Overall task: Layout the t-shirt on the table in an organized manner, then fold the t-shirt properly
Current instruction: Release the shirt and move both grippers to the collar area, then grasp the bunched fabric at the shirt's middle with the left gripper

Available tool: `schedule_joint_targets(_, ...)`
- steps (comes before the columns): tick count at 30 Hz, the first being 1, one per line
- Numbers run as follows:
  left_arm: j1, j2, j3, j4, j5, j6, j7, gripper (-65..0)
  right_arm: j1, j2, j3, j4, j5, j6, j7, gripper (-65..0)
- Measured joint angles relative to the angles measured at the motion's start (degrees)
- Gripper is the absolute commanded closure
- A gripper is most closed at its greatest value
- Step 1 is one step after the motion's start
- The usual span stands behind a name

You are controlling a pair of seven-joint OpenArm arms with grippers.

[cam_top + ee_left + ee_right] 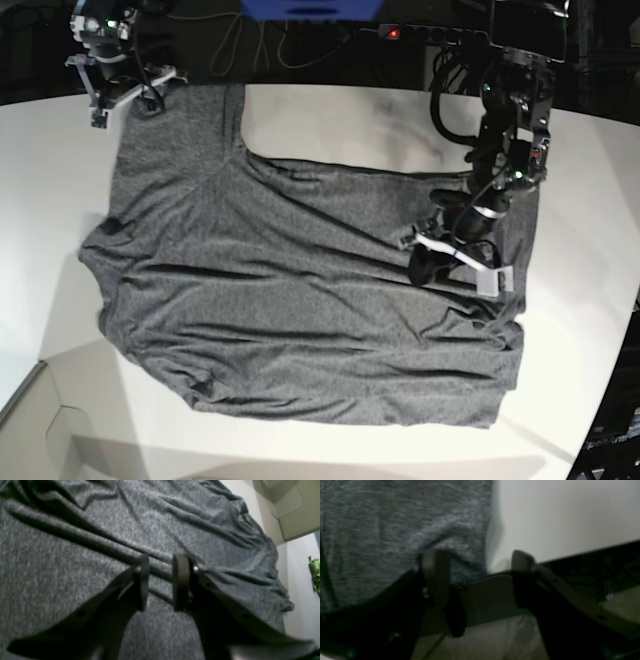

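Observation:
The dark heathered grey t-shirt (300,300) lies spread and wrinkled over the white table (340,120), with one sleeve reaching the far left corner. My left gripper (425,262) hovers well above the shirt's right side. In the left wrist view its fingers (141,580) stand a little apart over a long crease of the t-shirt (75,567), and the left gripper (162,562) pinches nothing that I can see. My right gripper (120,85) sits at the sleeve by the table's far edge. In the right wrist view the right gripper (480,557) is open, one finger over the t-shirt (382,530) and the other past its hem.
Cables, a power strip (395,33) and a blue object (310,8) lie beyond the far edge. The table (557,517) ends in a dark drop close to the right gripper. A green object (315,575) shows off to the side. A beige floor area (40,430) lies below the near left edge.

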Motion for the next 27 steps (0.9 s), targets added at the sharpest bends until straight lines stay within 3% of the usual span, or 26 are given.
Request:
schedule_joint_targets(5, 0.00, 0.04, 0.02, 0.00, 0.00, 0.00, 0.00, -16.2, 0.13, 0.00, -2.62, 0.00, -0.44, 0.02, 0.35, 0.0)
schedule_joint_targets(15, 1.84, 0.02, 0.00, 0.59, -0.07, 0.00, 0.09, -16.2, 4.17, -0.31, -3.34, 6.32, -1.16, 0.13, -2.99, 0.0)
schedule_joint_targets(23, 4.15, -0.26, -0.24, 4.00, 0.02, -0.02, 0.04, -16.2, 12.63, -0.28, -8.57, 8.07, -0.94, 0.22, -3.06, 0.0)
schedule_joint_targets(27, 5.44, -1.42, -0.70, 5.81, -0.20, 0.00, -0.28, -16.2, 17.62, 0.17, -12.96, 7.87, -1.07, 0.24, -5.92, 0.0)
